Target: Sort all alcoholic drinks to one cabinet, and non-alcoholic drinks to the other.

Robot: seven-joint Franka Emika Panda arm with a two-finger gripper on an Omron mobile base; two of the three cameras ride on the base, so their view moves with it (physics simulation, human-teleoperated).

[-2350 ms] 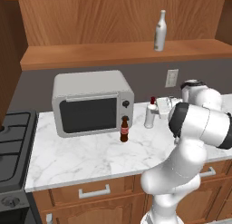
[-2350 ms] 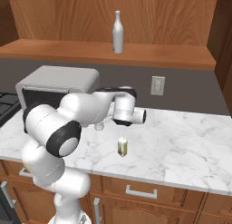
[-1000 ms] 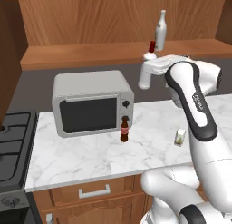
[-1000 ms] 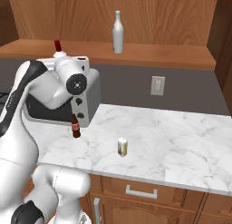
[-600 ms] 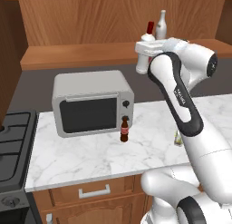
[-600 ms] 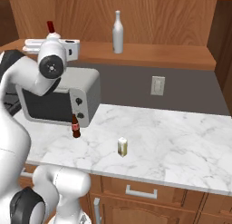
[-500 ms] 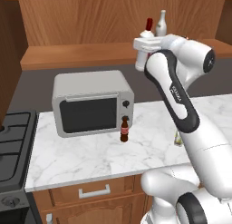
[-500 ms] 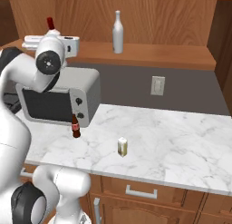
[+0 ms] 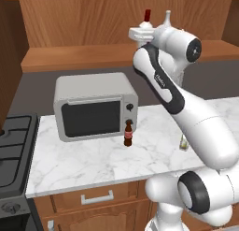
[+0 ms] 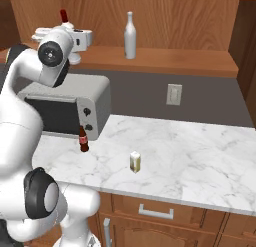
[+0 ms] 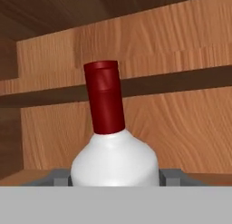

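1. The hand (image 9: 145, 34) is gripping the red-capped bottle (image 11: 111, 141), its fingers (image 11: 59, 177) partly spread and pressing on both sides of the white body.
2. The arm is holding this bottle up at shelf (image 10: 200, 63) height, over the shelf's left part, above the microwave (image 9: 93, 106).
3. In the hand view the bottle is leaning slightly, with bare wooden back wall behind it and open room on either side.
4. The grey bottle (image 10: 130, 36) is standing upright on the shelf, near its middle, well apart from the hand in the right base view.
5. The cola bottle (image 9: 128, 134) is standing on the desk (image 10: 200, 156) just in front of the microwave's right front corner.
6. The cream carton (image 10: 135, 161) is standing near the desk's front edge, around mid-length, with bare marble all round it.
7. The right half of the desk is lying open up to the wall socket (image 10: 174, 94).
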